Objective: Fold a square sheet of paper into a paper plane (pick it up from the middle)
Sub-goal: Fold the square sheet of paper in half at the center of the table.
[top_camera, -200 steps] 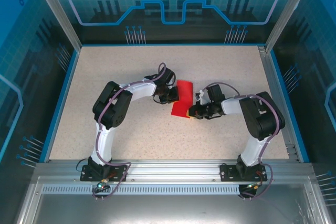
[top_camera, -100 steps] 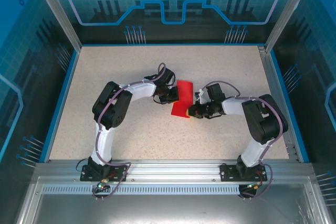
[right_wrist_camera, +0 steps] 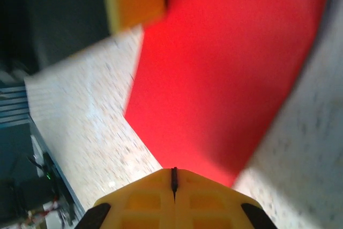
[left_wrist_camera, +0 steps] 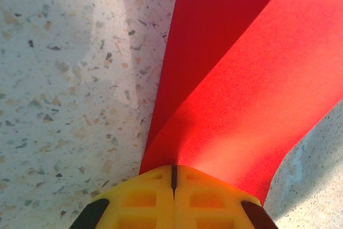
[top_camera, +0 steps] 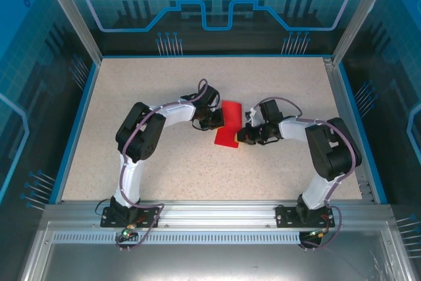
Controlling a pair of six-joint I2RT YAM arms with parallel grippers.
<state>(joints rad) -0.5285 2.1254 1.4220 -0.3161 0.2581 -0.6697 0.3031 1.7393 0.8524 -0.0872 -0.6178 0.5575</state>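
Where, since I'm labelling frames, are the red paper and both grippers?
red paper (top_camera: pixel 231 115): top view, its upper part.
left gripper (left_wrist_camera: pixel 173 178): left wrist view, seam between shut fingertips.
right gripper (right_wrist_camera: pixel 173 181): right wrist view, seam between shut fingertips.

Overhead view: bright, even and sharp, with light falling from above. The speckled desk (top_camera: pixel 164 162) carries only short, soft shadows, and the blue walls (top_camera: pixel 39 97) at 9 and 3 o'clock stay dimmer. Left wrist view: crisp, and the square sheet of paper (left_wrist_camera: pixel 252 105) glows saturated red, with a darker shaded panel toward 12 o'clock and a soft grey shadow at 11 o'clock. Right wrist view: smeared by motion blur, with streaked speckle and darkness at 9 o'clock.
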